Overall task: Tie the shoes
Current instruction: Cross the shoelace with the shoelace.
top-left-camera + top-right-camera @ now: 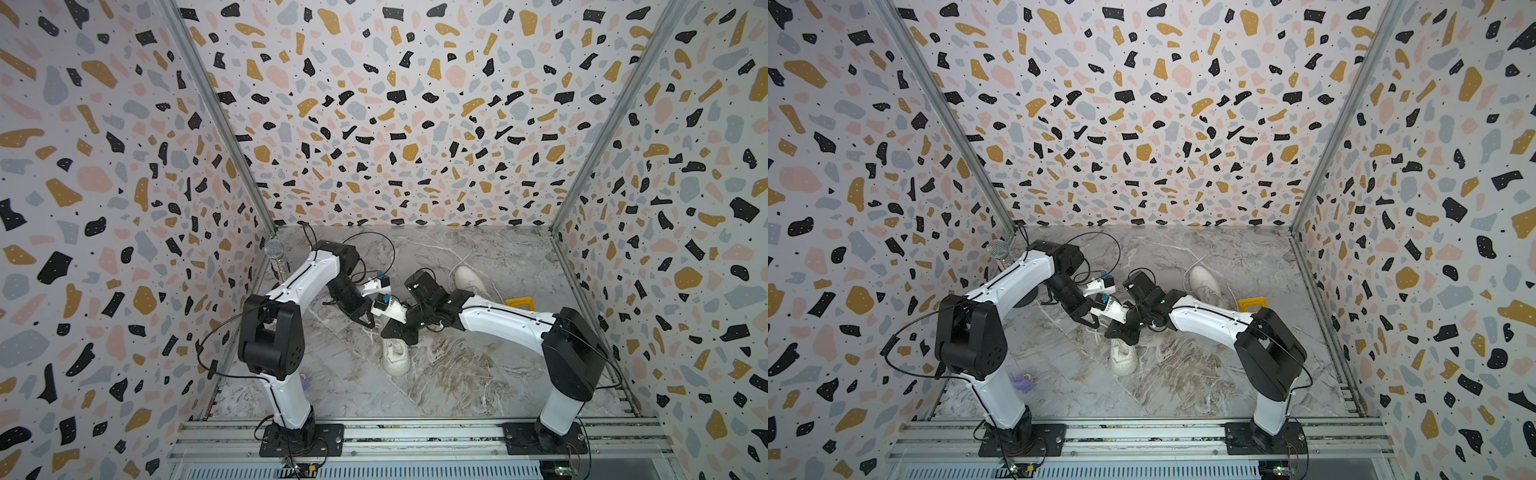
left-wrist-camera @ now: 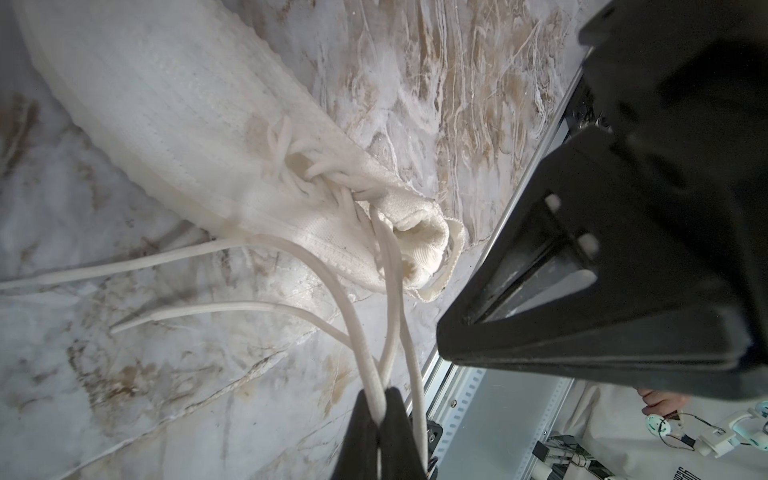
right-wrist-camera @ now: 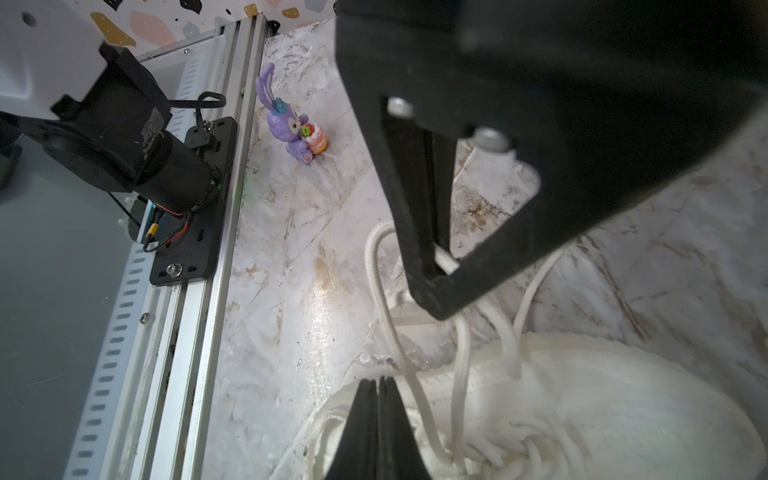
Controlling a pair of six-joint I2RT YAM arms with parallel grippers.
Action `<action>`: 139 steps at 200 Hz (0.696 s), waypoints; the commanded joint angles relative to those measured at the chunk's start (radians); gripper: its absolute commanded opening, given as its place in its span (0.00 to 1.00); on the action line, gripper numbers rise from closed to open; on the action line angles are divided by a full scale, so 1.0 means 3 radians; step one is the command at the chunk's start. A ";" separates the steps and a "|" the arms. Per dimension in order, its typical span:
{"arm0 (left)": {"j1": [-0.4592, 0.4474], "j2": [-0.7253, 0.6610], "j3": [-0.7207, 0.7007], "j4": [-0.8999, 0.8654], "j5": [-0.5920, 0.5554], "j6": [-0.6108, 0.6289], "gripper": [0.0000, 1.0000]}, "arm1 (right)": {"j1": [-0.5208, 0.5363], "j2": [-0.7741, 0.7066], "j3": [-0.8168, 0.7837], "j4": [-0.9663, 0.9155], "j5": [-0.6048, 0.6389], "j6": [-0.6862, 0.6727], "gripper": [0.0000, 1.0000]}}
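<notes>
Left gripper [image 2: 379,400] clenched on corded white laces [image 2: 355,328] of the knit cream shoe [image 1: 395,357] at mid-table. Right gripper [image 3: 377,384] clenched, nothing seen between. Second shoe [image 1: 467,279] lies farther back on the veined marble tabletop [image 1: 457,374].

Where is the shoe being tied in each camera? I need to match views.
Top view: shoe mid-table, just below where the arms meet.
Top view: same shoe, same spot.
Left wrist: shoe beyond the left end effector pinching its lace.
Right wrist: shoe just past the shut right end effector.
Shared landmark: front aluminium rail.
</notes>
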 commanded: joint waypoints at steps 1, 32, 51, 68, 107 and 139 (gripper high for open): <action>-0.0035 -0.0003 0.0126 -0.0146 0.0136 0.0022 0.00 | 0.0019 0.0049 0.0124 -0.0007 0.0171 -0.0065 0.05; 0.0020 0.0073 0.0151 -0.0152 0.0264 -0.0034 0.00 | 0.0020 0.0036 0.0014 0.0144 0.0384 -0.0097 0.03; 0.0042 0.0105 0.0148 -0.0151 0.0261 -0.0024 0.00 | 0.0018 0.0020 -0.0048 0.0235 0.0586 -0.0146 0.01; 0.0042 0.0123 0.0147 -0.0154 0.0289 -0.0022 0.00 | 0.0019 0.0035 -0.0042 0.0253 0.0678 -0.0167 0.01; 0.0067 0.0195 0.0191 -0.0202 0.0347 -0.0019 0.00 | 0.0020 0.0064 -0.0101 0.0348 0.0979 -0.0193 0.00; 0.0142 0.0262 0.0230 -0.0234 0.0494 -0.0050 0.00 | 0.0020 0.0072 -0.0174 0.0401 0.1076 -0.0175 0.00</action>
